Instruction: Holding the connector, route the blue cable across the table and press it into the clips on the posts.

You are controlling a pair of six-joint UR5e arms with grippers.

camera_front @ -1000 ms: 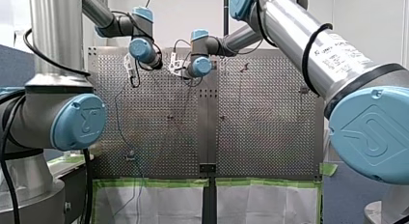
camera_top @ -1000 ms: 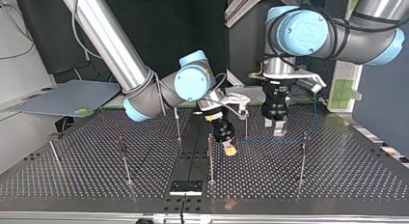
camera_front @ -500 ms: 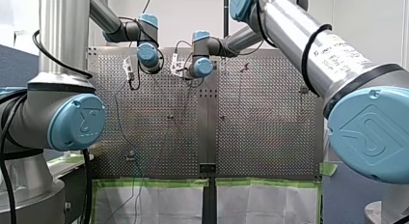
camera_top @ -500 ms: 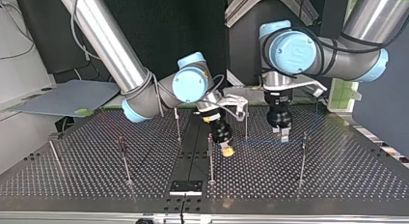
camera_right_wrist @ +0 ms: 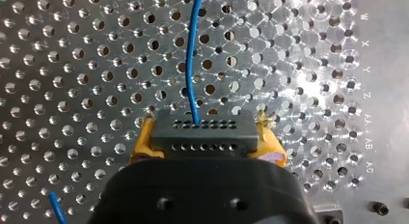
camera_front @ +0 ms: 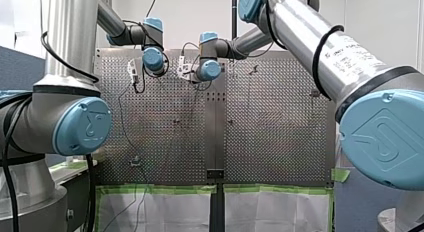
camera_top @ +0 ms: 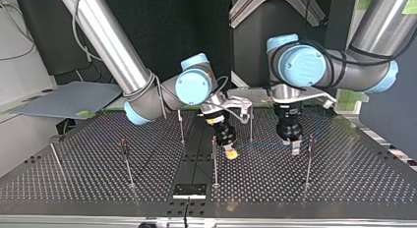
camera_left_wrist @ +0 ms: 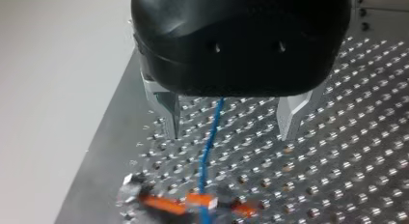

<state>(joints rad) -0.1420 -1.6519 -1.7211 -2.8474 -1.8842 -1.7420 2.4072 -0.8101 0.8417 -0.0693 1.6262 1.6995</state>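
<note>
Top view shows my left gripper lower and further toward 4 o'clock than a second ago. It has slid out from the middle of the table and now hangs just beside the tall post on the view's 3 o'clock side, its tips well above the perforated surface. My right gripper has hardly shifted. It stays near the centre post, at about 9 o'clock from the left one, and the blue cable stretches between the two as a faint, nearly level line.

The right wrist view shows the yellow pads clamped on the black connector, with the cable leaving its face straight ahead of the gripper. In the left wrist view the metal fingers stand apart. The cable runs loose between them, touching neither, out to a blurred orange clip ahead of the gripper.

I judge that the left arm has followed the cable out to this post, and that the step in hand is seating the cable in that clip. The clip is too smeared to tell whether the cable already sits in its slot
</note>
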